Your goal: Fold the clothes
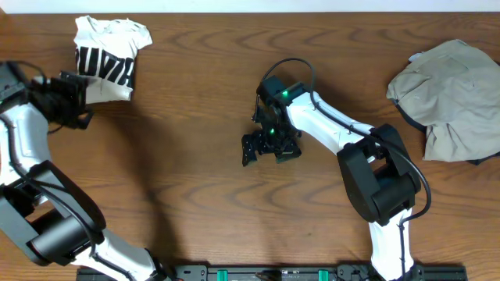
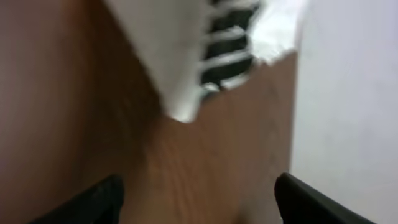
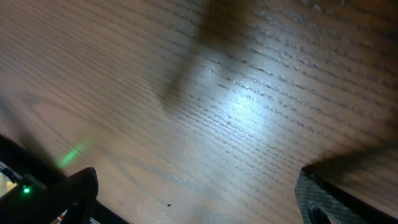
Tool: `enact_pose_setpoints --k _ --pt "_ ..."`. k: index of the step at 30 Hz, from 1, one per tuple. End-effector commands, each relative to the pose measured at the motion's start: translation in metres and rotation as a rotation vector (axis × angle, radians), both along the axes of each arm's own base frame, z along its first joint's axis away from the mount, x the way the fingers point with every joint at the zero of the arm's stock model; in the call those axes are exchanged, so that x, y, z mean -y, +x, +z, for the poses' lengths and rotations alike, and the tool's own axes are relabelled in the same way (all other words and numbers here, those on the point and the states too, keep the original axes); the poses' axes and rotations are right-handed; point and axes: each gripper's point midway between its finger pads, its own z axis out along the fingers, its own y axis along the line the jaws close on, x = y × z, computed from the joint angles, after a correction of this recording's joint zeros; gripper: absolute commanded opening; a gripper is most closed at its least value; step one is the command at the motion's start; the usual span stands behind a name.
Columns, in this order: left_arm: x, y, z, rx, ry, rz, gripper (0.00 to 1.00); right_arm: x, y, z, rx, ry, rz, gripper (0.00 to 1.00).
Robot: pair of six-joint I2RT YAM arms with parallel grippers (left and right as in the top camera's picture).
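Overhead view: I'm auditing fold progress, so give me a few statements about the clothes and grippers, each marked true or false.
1. The T-shirt lies folded at the far left of the table. True.
2. The right gripper holds the beige shirt. False: it is open over bare table, well apart from that shirt.
3. A dark garment shows under the beige shirt. True.
4. The left gripper is shut on the T-shirt. False: its jaws stand open beside the T-shirt, with nothing between them.
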Motion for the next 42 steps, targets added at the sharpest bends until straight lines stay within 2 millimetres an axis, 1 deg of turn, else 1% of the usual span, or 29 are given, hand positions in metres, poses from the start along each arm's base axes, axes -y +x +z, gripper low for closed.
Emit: enact_pose_setpoints --k 1,4,5,6,7,8,10,11,17,20,22,24,26,27,30,34,37,42 --pt "-0.003 -0.010 -0.020 -0.053 0.052 -0.021 0.74 -0.001 -0.005 -0.007 -0.014 -0.005 0.003 0.99" --pt "-0.005 -0.014 -0.033 -0.097 0.086 -0.008 0.70 -0.003 -0.006 -0.006 -0.020 0.002 0.002 0.99" --pt "-0.006 -0.014 -0.035 -0.103 0.103 -0.005 0.66 -0.004 -0.006 -0.005 -0.023 0.009 0.002 0.99" --pt "-0.006 -0.011 -0.035 -0.092 0.116 -0.010 0.59 -0.005 -0.007 -0.004 -0.027 0.017 0.002 0.99" --pt "-0.006 -0.006 -0.034 -0.075 0.127 -0.016 0.47 -0.005 -0.006 -0.004 -0.026 0.018 0.002 0.99" --pt "-0.006 0.001 -0.031 -0.048 0.143 -0.021 0.32 -0.005 -0.006 -0.004 -0.026 0.019 0.002 0.99" --pt "-0.007 0.016 -0.022 0.015 0.183 -0.031 0.08 -0.005 -0.006 -0.004 -0.022 0.021 0.010 0.99" --pt "-0.006 0.026 -0.016 0.057 0.207 -0.039 0.06 -0.005 -0.006 -0.004 -0.022 0.022 0.012 0.99" --pt "0.005 0.060 0.001 0.152 0.281 -0.023 0.06 -0.007 -0.004 -0.005 -0.012 0.028 0.012 0.99" --pt "0.007 0.074 0.003 0.156 0.338 -0.018 0.06 -0.007 -0.003 -0.005 -0.008 0.030 0.012 0.99" --pt "0.006 0.082 -0.003 0.139 0.363 -0.010 0.06 -0.007 -0.003 -0.005 -0.007 0.031 0.015 0.98" --pt "0.004 0.090 -0.015 0.121 0.361 -0.013 0.06 -0.007 -0.003 -0.005 -0.005 0.032 0.019 0.99" --pt "0.002 0.096 -0.031 0.099 0.348 -0.017 0.06 -0.007 -0.004 -0.005 -0.004 0.033 0.023 0.99" --pt "0.001 0.099 -0.042 0.078 0.336 -0.018 0.06 -0.007 -0.004 -0.005 -0.003 0.034 0.027 0.99" --pt "-0.004 0.107 -0.062 0.038 0.334 -0.042 0.06 -0.008 -0.005 -0.005 -0.004 0.033 0.029 0.99" --pt "-0.010 0.119 -0.069 0.040 0.370 -0.066 0.06 -0.007 -0.006 -0.005 -0.002 0.035 0.046 0.99" --pt "-0.021 0.116 -0.077 0.008 0.410 -0.034 0.06 -0.008 -0.005 -0.005 0.003 0.038 0.047 0.99" --pt "-0.032 0.112 -0.086 -0.035 0.457 0.001 0.06 -0.009 -0.003 -0.005 0.012 0.043 0.046 0.99"
